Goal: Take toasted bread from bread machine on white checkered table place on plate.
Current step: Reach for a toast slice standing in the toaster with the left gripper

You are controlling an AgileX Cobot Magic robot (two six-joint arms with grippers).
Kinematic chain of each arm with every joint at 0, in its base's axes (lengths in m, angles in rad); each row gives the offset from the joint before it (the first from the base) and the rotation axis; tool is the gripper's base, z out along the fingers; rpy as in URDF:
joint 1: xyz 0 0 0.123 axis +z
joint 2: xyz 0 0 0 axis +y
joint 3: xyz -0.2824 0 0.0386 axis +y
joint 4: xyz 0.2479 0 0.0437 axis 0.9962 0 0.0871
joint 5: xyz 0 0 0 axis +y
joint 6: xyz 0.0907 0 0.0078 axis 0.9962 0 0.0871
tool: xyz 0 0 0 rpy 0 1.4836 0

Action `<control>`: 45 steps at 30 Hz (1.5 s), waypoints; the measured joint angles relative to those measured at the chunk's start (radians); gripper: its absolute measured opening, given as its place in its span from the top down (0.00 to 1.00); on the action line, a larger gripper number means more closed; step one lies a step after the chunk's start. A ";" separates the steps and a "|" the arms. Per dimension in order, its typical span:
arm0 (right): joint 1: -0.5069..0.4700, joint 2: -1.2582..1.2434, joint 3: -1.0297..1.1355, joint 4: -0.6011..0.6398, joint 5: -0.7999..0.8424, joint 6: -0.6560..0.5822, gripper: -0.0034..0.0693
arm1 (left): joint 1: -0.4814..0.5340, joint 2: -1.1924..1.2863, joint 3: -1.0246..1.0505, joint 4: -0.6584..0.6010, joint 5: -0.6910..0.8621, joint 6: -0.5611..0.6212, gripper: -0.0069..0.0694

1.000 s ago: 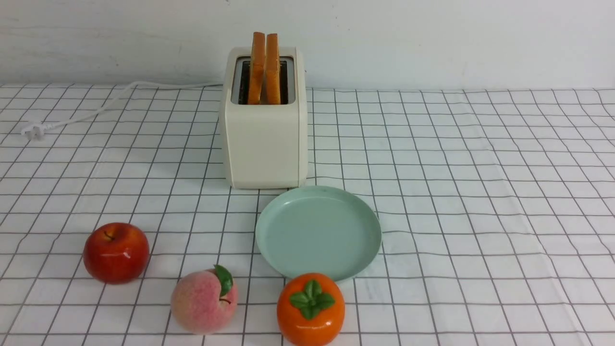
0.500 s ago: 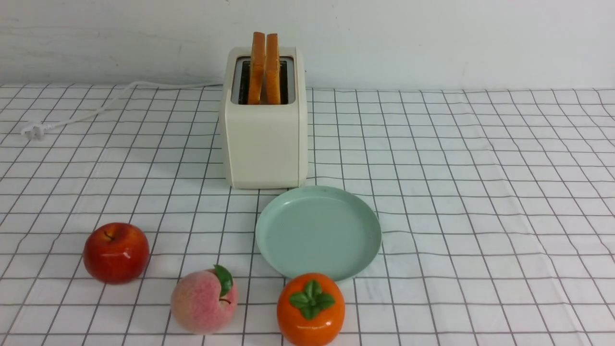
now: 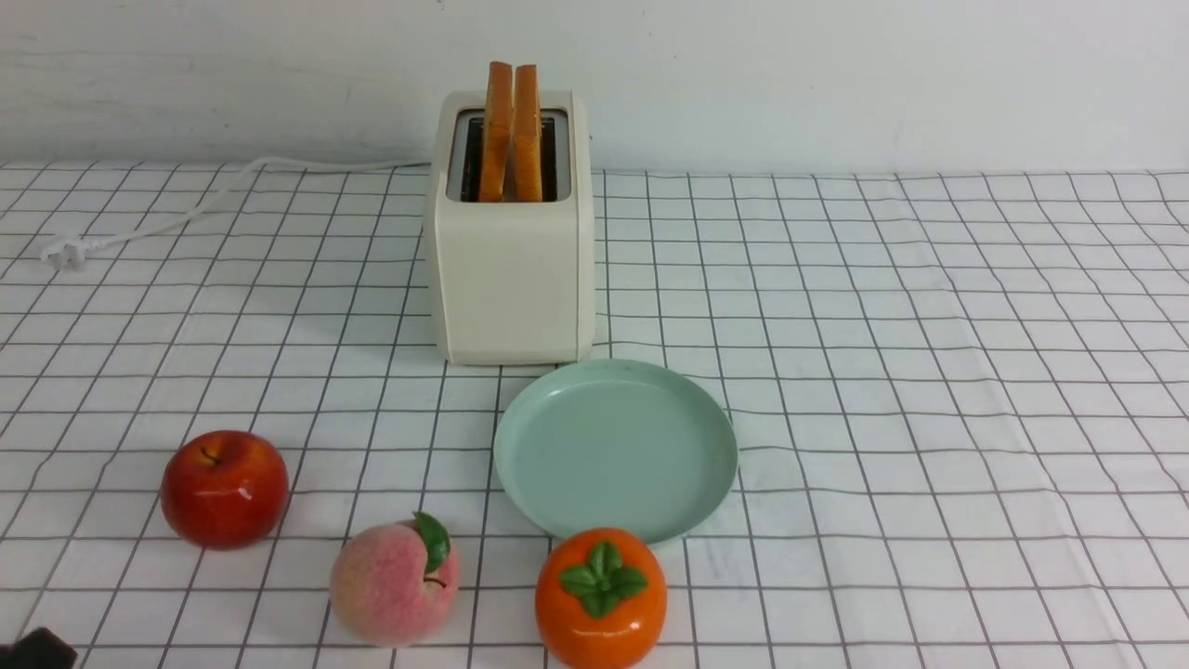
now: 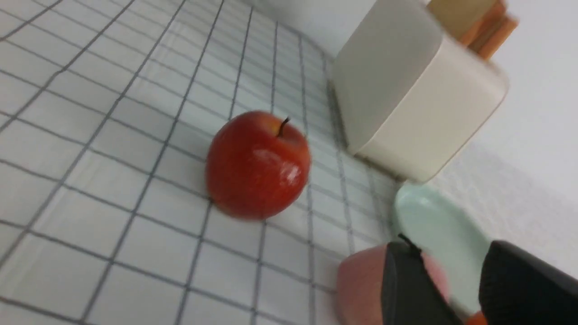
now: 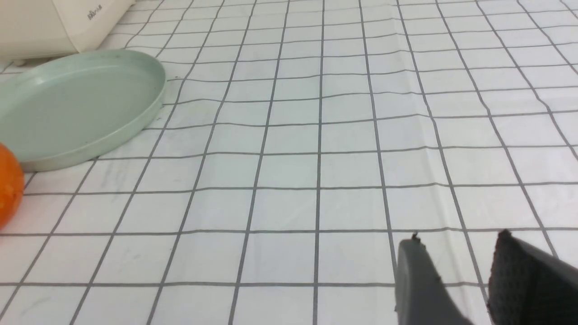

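Since a moment ago only one thing has changed: a dark edge of the left gripper (image 4: 447,257) has crept in at the near left corner of the front view, and everything else sits as it did. Widest of all is the white cloth surface (image 3: 929,372), ruled with thin black lines and slightly wrinkled, running back to a pale wall. Toward the back, left of centre, stands the boxy cream-white bread machine (image 3: 511,269). Just in front of it, a little to the right, lies the round, shallow, mint-green plate (image 3: 613,455). Two golden slices of toasted bread (image 3: 500,121) with orange-brown crusts stand upright side by side in the machine's top slots. Along the front sit a glossy red apple (image 3: 224,488) on the left, a pink peach (image 3: 395,581) with a green leaf, and an orange persimmon (image 3: 601,599) just beside the plate's near rim. A thin white power cord (image 3: 186,216) trails left from behind the machine to a plug lying on the cloth. The left gripper's dark jaws are apart, with the peach and plate showing past them. The right gripper (image 5: 458,243) hangs low over the cloth, well right of the plate, its jaws apart too.
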 joint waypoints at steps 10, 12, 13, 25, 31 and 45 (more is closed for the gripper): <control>0.000 0.000 0.009 0.095 -0.113 0.088 0.62 | 0.000 0.000 -0.020 -0.287 -0.106 -0.060 0.60; 0.000 0.000 0.009 0.186 -0.178 0.138 0.62 | 0.000 0.000 -0.062 -0.277 -0.060 -0.031 0.60; 0.000 0.000 0.009 0.237 -0.211 0.164 0.62 | 0.000 0.000 -0.090 -0.264 -0.036 -0.006 0.60; 0.000 0.141 -0.293 0.412 0.025 -0.033 0.82 | 0.000 0.357 -0.417 -0.174 0.050 0.356 0.93; 0.000 0.451 -0.731 0.406 0.407 -0.289 0.92 | -0.003 0.746 -0.697 -0.172 0.054 0.464 0.93; 0.000 0.719 -1.127 0.398 0.546 -0.317 0.92 | -0.241 1.442 -1.240 -0.062 0.061 0.800 0.91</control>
